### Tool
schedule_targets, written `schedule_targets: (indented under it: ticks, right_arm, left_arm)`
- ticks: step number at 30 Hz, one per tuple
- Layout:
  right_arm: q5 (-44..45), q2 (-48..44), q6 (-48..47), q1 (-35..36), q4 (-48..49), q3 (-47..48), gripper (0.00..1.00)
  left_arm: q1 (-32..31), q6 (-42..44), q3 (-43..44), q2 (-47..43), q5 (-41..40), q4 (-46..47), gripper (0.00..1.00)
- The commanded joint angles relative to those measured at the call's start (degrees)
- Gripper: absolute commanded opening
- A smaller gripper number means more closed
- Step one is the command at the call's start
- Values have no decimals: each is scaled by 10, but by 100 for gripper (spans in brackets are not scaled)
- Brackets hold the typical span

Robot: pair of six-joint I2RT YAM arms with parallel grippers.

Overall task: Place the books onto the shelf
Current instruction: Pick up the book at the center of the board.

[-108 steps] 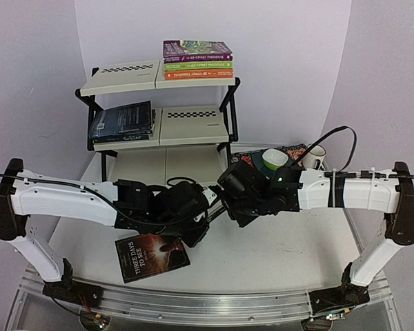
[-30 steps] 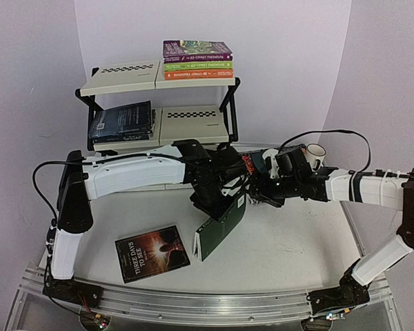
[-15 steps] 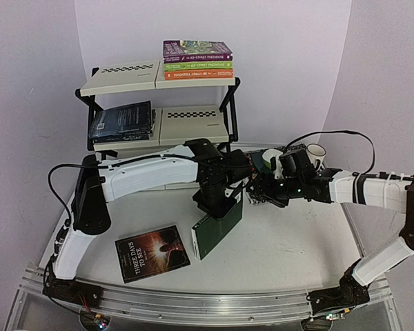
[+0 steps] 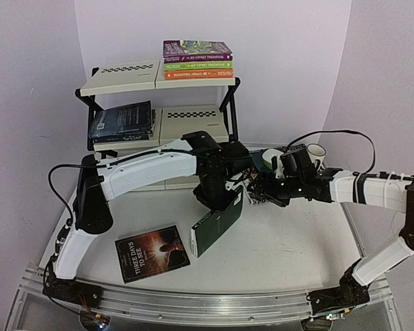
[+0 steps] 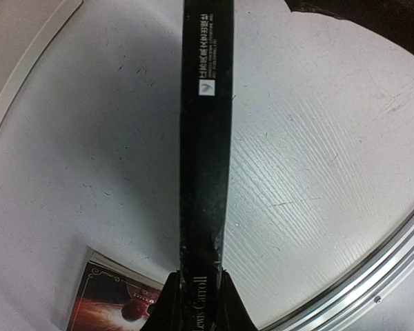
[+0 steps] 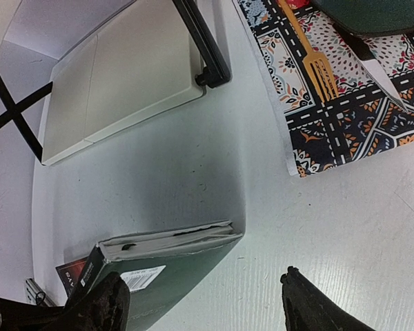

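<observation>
My left gripper point(image 4: 221, 198) is shut on the dark green book point(image 4: 217, 225), which it holds tilted over the table's middle. In the left wrist view both fingers point(image 5: 171, 301) pinch the book's black spine point(image 5: 205, 131) at its near end. My right gripper point(image 4: 256, 197) stands open just right of that book, apart from it, with the book's page edge point(image 6: 167, 243) near its left finger. A dark red-and-black book point(image 4: 152, 253) lies flat at the front left. The shelf point(image 4: 119, 79) carries a stack of books point(image 4: 197, 60) on top and dark blue ones point(image 4: 123, 121) on its middle tier.
A patterned mat point(image 6: 338, 89) lies behind my right gripper with a green mug point(image 4: 270, 160) on it and a white mug point(image 4: 316, 153) beside it. The shelf's bottom panel point(image 6: 124, 83) and black leg point(image 6: 205, 48) stand close behind the held book.
Over the last second my left gripper stayed closed on the green book's spine and barely moved with it. The right gripper stayed open beside it, barely moving.
</observation>
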Motion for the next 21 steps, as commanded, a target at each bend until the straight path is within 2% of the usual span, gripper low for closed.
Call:
schedule_targets:
  ticks: [1, 6, 11, 15, 21]
  right_arm:
    - [5, -21, -8, -5, 3, 5, 76]
    - [14, -34, -9, -9, -1, 4, 76]
    - [70, -98, -44, -14, -15, -9, 78]
    - [107, -142, -88, -15, -61, 1, 79]
    - [121, -178, -104, -16, -88, -3, 80]
  left_arm:
    - [6, 5, 22, 3, 0, -17, 0]
    - [6, 27, 38, -19, -9, -32, 0]
    - [5, 94, 18, -90, -89, -63, 0]
    - [2, 175, -23, -172, -165, -64, 0]
    - [-26, 364, -89, -271, -287, -55, 0]
